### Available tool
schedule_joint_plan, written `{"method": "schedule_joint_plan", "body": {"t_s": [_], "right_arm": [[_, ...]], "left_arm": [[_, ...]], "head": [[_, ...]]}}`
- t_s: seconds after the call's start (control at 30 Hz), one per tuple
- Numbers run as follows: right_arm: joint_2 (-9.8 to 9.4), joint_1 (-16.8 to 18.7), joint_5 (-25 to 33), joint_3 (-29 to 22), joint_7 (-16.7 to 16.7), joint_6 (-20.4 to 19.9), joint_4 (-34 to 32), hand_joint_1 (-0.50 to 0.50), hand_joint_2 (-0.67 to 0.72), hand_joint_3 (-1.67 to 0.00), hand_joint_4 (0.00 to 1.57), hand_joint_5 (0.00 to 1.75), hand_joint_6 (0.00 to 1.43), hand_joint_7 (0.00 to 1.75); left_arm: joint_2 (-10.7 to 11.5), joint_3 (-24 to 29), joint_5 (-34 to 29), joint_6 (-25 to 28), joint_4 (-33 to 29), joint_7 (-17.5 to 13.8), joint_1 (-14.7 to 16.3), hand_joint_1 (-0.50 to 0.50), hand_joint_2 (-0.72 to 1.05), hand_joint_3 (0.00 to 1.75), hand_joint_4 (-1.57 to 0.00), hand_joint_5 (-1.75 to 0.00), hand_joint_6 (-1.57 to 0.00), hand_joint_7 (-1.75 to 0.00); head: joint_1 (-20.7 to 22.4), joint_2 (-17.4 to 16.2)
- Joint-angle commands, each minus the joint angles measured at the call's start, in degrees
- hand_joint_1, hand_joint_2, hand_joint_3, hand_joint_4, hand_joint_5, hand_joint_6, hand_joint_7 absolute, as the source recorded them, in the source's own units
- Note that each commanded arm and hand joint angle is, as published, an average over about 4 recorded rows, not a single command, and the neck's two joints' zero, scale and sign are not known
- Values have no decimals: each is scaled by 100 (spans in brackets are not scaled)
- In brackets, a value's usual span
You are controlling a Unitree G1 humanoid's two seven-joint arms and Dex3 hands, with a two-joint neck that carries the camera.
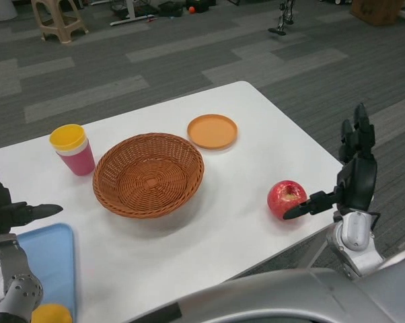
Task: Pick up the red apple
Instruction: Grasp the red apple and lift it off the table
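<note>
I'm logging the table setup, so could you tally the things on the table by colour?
Red: 1, apple
Orange: 1, plate
Brown: 1, basket
Pink with yellow top: 1, cup
Blue: 1, tray
Yellow-orange: 1, round thing on the tray, cut off by the frame
Total: 6

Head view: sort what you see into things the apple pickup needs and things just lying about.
For the job:
red apple, near the table's right edge
right hand, open beside the apple
left hand, open, waiting at far left

Lying about:
wicker basket
orange plate
pink cup with yellow lid
blue tray
</note>
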Motion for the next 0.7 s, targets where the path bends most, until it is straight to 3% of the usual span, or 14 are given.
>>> {"method": "schedule_joint_plan", "body": {"t_s": [0.03,0.27,0.43,0.57,0.7], "right_arm": [[182,158,-50,-263,199,-189,219,-46,57,0,1,0,0,0],[371,298,-94,-276,406,-224,544,-46,53,0,0,0,0,0],[507,193,-94,-179,564,-224,909,-46,53,0,0,0,0,0],[595,-145,-72,5,766,-229,1463,-46,53,0,0,0,0,0],[652,-624,-59,106,1179,-229,2113,-46,53,0,0,0,0,0]], "left_arm": [[68,-7,-34,-61,82,20,-98,-30,-35,0,0,-72,0,-21],[72,-29,-34,-56,91,20,-111,-30,-33,0,0,-72,0,-21],[72,-38,-34,-52,91,20,-116,-28,-28,0,0,-72,0,-21],[72,-38,-34,-52,91,29,-120,-28,-28,0,0,-72,0,-21],[72,-55,-34,-52,95,29,-138,-28,-28,0,0,-72,0,-21]], "head": [[-157,16],[-236,55],[-355,112],[-566,119],[-720,174]]}}
